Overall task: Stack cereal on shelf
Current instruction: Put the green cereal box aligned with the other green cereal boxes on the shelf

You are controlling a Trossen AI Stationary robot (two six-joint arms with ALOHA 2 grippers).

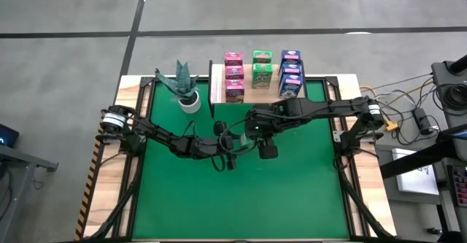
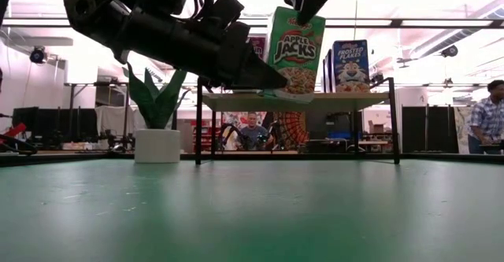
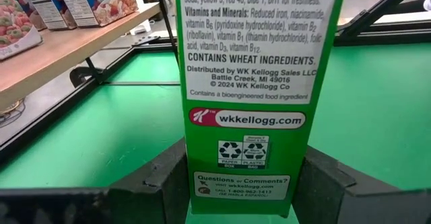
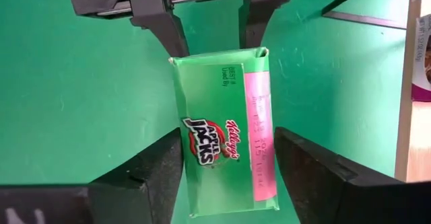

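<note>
A green Apple Jacks cereal box (image 2: 295, 49) hangs upright above the green mat, in front of the shelf (image 1: 255, 93). My left gripper (image 3: 242, 200) is shut on its lower part. My right gripper (image 4: 229, 177) comes down from above. Its open fingers stand on either side of the box's top (image 4: 222, 136); I cannot tell whether they touch it. On the shelf board stand pink (image 1: 233, 74), green (image 1: 262, 68) and blue (image 1: 290, 71) cereal boxes in rows. My left gripper pinches the box's lower part (image 3: 242, 183) between its two fingers, one on each wide face, at the narrow side turned toward the table's left. The fingers (image 2: 256, 71) reach in about level from the left. The box stands upright, lifted clear of the mat.
A white pot with a green plant (image 1: 188, 97) stands left of the shelf at the back. Black frame bars run along the mat's edges (image 1: 336, 137). People show in the room beyond the table (image 2: 488, 112). The near half of the green mat (image 1: 241, 206) lies bare.
</note>
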